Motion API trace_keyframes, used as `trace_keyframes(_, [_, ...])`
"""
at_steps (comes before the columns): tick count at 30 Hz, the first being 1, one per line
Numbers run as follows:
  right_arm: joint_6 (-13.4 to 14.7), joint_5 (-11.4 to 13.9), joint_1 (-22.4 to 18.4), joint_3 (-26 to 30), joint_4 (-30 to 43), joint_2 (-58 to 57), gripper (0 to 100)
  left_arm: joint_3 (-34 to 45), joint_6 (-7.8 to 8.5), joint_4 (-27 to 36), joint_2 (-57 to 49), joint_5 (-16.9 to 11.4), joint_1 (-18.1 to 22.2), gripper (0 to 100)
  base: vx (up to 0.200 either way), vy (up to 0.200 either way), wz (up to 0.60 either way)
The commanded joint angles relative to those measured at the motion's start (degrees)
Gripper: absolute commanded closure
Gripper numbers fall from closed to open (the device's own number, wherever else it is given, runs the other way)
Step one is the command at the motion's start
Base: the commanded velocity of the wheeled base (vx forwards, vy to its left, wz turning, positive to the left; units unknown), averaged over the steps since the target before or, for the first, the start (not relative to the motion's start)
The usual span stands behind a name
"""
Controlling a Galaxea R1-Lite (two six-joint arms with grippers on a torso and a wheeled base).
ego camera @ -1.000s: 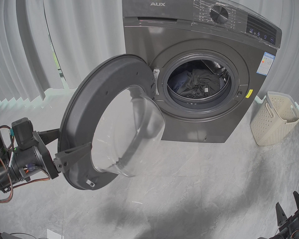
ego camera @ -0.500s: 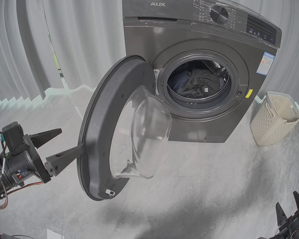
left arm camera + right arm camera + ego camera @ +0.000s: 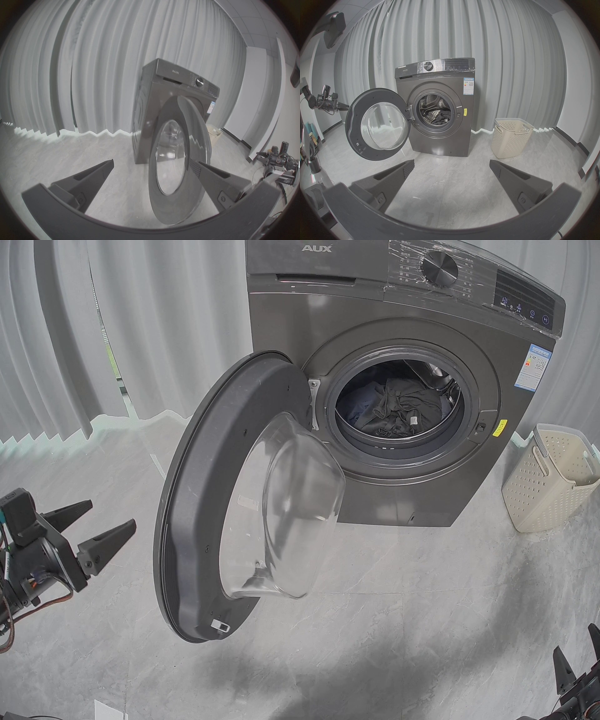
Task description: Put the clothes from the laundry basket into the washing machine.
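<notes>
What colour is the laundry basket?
The basket is cream, with small holes in its walls. It shows best in the right wrist view.

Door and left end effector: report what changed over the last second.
The door swung partway toward shut, then stopped. The left end effector, open, came off its rim and drew back clear. Clothes, basket and right end effector stayed put.

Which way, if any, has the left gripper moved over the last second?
Yes. The left gripper has drawn back leftward, away from the washing machine, and is now clear of the door rim.
</notes>
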Motion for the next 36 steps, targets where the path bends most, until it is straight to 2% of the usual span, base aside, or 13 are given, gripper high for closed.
trace_keyframes(1, [0.0,0.0,0.0,0.8,0.0,-0.8,0,0.5,0.75,-1.0,7.1,0.3,-6.2,0,0.0,0.0,0.0])
trace_keyframes(4, [0.0,0.0,0.0,0.8,0.0,-0.8,0,0.1,0.83,-2.8,10.9,0.3,-9.4,0,0.0,0.0,0.0])
trace_keyframes(8, [0.0,0.0,0.0,0.8,0.0,-0.8,0,-0.1,0.31,-10.0,16.3,0.4,-14.5,0,0.0,0.0,0.0])
trace_keyframes(14, [-0.1,0.1,0.0,0.8,0.0,-0.8,0,-1.1,0.22,-16.3,22.1,0.5,-17.2,0,0.0,0.0,0.0])
trace_keyframes(21, [-0.1,0.2,0.0,0.8,0.0,-0.8,0,-4.7,-0.57,-19.3,27.4,1.2,-20.6,0,0.0,0.0,0.0])
trace_keyframes(23, [-0.1,0.2,0.0,0.8,-0.1,-0.8,0,-7.3,-1.71,-20.5,29.7,3.4,-23.5,0,0.0,0.0,0.0])
trace_keyframes(27, [-0.1,0.2,0.0,0.8,0.0,-0.8,0,-11.1,-3.3,-22.2,33.1,5.6,-26.4,0,0.0,0.0,0.0])
trace_keyframes(36, [-0.1,0.2,0.0,0.8,0.0,-0.8,0,-23.4,-3.56,-27.1,45.1,13.0,-29.8,0,0.0,0.0,0.0])
